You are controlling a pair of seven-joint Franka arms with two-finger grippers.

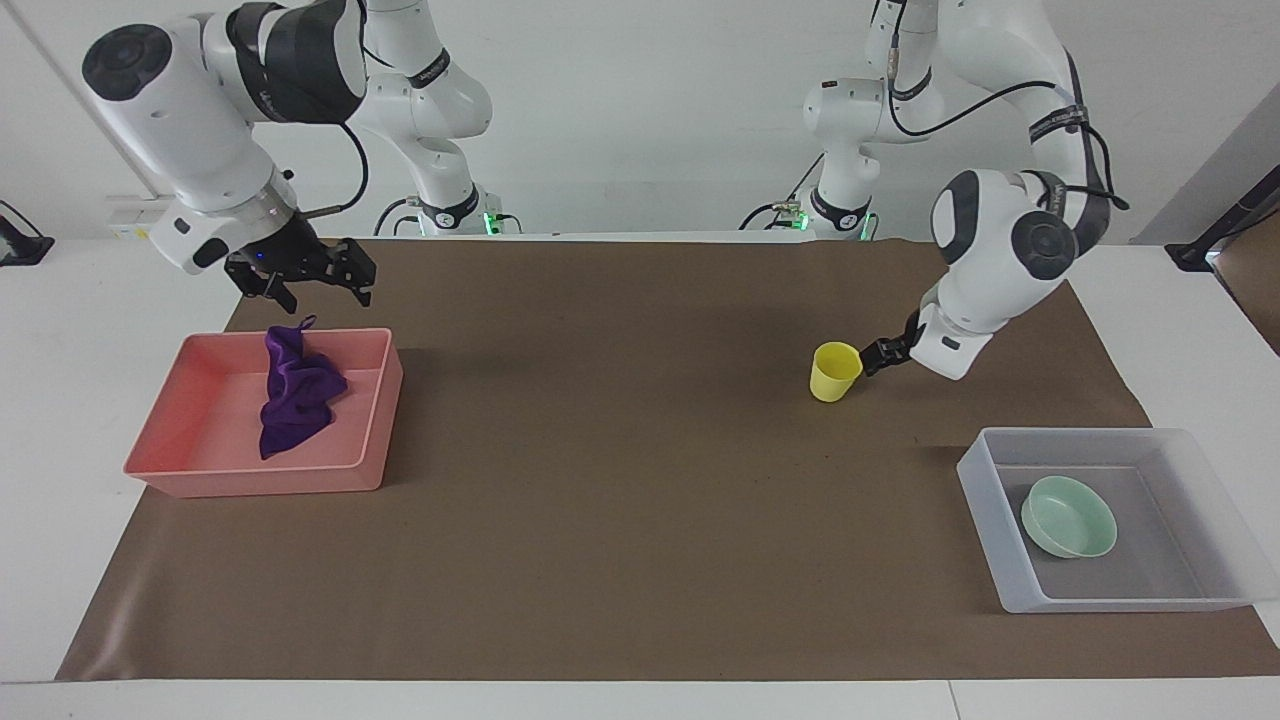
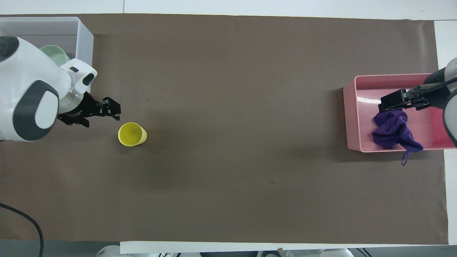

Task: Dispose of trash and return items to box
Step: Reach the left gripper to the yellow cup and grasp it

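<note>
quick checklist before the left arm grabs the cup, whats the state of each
1. Cup upright on the mat: ok.
2. Left gripper open, beside the cup, not yet around it: ok.
3. Bowl already in the box: ok.
4. Bare floor in the box for the cup: ok.
5. Rag in the pink tray, a strand over its rim: ok.
6. Right gripper open, over the pink tray, away from the cup: ok.
</note>
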